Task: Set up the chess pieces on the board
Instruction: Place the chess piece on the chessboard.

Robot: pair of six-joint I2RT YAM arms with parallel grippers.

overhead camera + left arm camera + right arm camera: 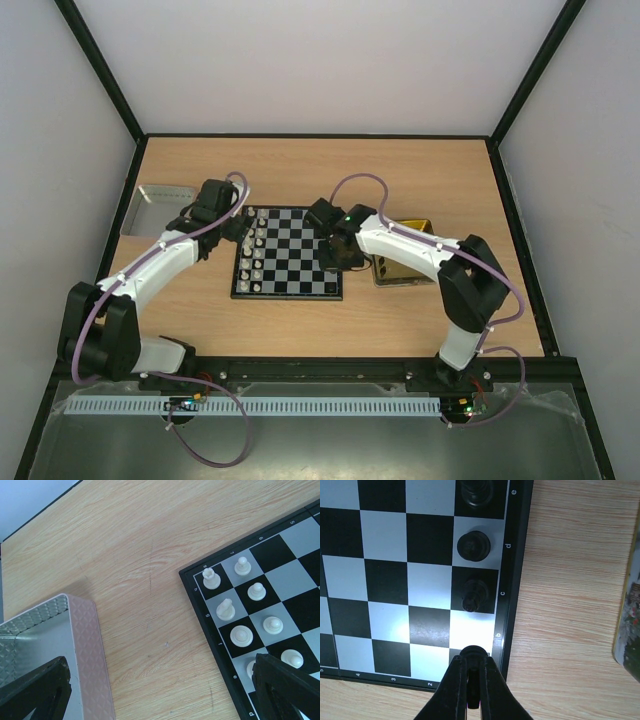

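The board [289, 252] lies at the middle of the table [430, 180]. White pieces [256, 591] stand in two files along its left edge, and black pieces [473, 545] stand along its right edge. The left end effector [157, 692] hangs over the board's far left corner with its fingers wide apart, one of them above the silver tray [87, 645]. The right end effector [472, 664] is pressed together, apparently clamped on a small black figurine [472, 652] by the board's near right corner.
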